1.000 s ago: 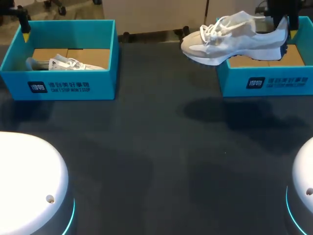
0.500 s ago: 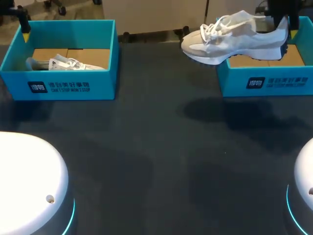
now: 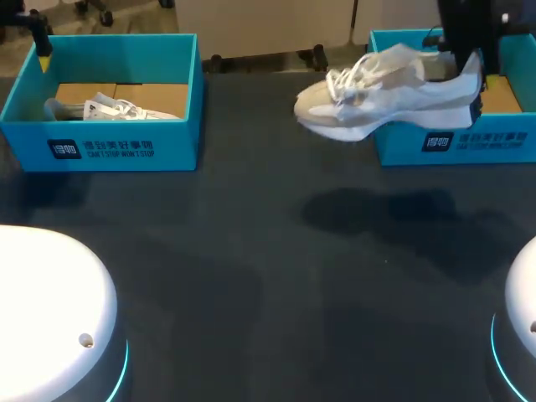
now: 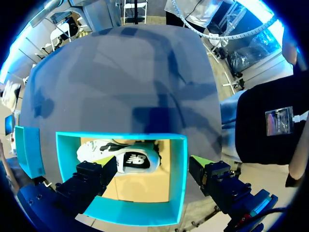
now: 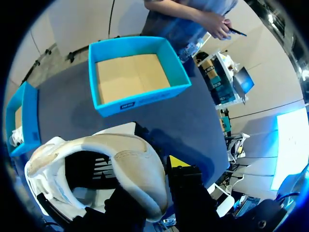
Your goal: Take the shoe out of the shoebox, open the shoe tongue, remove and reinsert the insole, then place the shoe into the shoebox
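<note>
A white sneaker (image 3: 377, 92) hangs in the air, toe to the left, over the front left corner of the right teal shoebox (image 3: 456, 141). My right gripper (image 3: 477, 63) is shut on its heel. In the right wrist view the heel collar (image 5: 137, 169) sits in the gripper (image 5: 154, 179); one yellow fingertip (image 5: 176, 162) shows outside the collar and the other is hidden by the shoe. That box (image 5: 133, 72) lies ahead, showing only its cardboard floor. My left gripper (image 4: 149, 162) is open wide above the left shoebox (image 4: 178, 164), which holds a second white sneaker (image 4: 123, 154).
The left shoebox (image 3: 126, 146) with its sneaker (image 3: 113, 109) stands at the back left. My left arm's yellow fingertip (image 3: 42, 46) shows by its far left corner. Two white robot bases (image 3: 50, 310) sit at the near corners. Dark tabletop (image 3: 268, 276) spans the middle.
My right gripper has carried the sneaker to the left and toward the front, from over the right box to its front left corner. The left arm has not moved.
</note>
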Controlling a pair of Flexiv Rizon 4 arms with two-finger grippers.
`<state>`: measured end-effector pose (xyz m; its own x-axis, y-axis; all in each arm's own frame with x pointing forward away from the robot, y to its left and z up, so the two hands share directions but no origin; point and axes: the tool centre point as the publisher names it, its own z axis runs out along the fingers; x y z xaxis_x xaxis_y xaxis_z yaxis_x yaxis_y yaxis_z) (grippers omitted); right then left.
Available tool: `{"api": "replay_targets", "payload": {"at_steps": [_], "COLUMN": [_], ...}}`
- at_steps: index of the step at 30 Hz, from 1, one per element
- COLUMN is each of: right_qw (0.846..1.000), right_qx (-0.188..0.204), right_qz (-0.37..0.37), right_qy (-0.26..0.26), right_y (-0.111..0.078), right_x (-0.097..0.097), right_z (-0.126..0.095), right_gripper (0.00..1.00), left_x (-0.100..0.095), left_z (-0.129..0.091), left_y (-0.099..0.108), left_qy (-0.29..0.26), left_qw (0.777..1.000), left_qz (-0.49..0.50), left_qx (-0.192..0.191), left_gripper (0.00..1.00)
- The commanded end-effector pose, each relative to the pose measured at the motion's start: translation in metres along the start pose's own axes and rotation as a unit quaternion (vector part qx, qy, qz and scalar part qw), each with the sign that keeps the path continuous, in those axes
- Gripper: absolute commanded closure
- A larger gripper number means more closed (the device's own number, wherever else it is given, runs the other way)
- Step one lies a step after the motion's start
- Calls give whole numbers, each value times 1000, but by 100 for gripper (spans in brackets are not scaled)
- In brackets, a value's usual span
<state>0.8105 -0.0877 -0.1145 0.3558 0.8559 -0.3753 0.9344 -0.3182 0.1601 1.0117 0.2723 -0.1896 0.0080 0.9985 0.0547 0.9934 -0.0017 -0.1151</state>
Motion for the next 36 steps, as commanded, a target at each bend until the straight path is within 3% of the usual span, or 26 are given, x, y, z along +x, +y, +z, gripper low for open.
{"api": "replay_targets", "payload": {"at_steps": [1, 13, 20, 27, 32, 36], "right_qw": [1000, 1000, 999, 999, 1000, 1000], "right_qx": [-10, -24, -19, -9, -13, -15], "right_qz": [-1, -6, -20, -11, 11, 14], "right_qy": [-6, -16, -42, -34, -10, -11], "right_y": [-29, -97, -133, -166, -181, -182], "right_x": [4, 36, 58, 73, 78, 77], "right_z": [-5, -27, -35, -43, -48, -49], "right_gripper": [100, 100, 100, 100, 100, 100], "left_x": [0, 0, 0, 0, 0, 0], "left_z": [1, 1, 1, 1, 1, 1], "left_y": [-1, -1, -1, -1, -1, -1], "left_qy": [1, 1, 1, 1, 1, 1], "left_qw": [1000, 1000, 1000, 1000, 1000, 1000], "left_qz": [0, 0, 0, 0, 0, 0], "left_qx": [-1, -1, -1, -1, -1, -1], "left_gripper": [0, 0, 0, 0, 0, 0]}}
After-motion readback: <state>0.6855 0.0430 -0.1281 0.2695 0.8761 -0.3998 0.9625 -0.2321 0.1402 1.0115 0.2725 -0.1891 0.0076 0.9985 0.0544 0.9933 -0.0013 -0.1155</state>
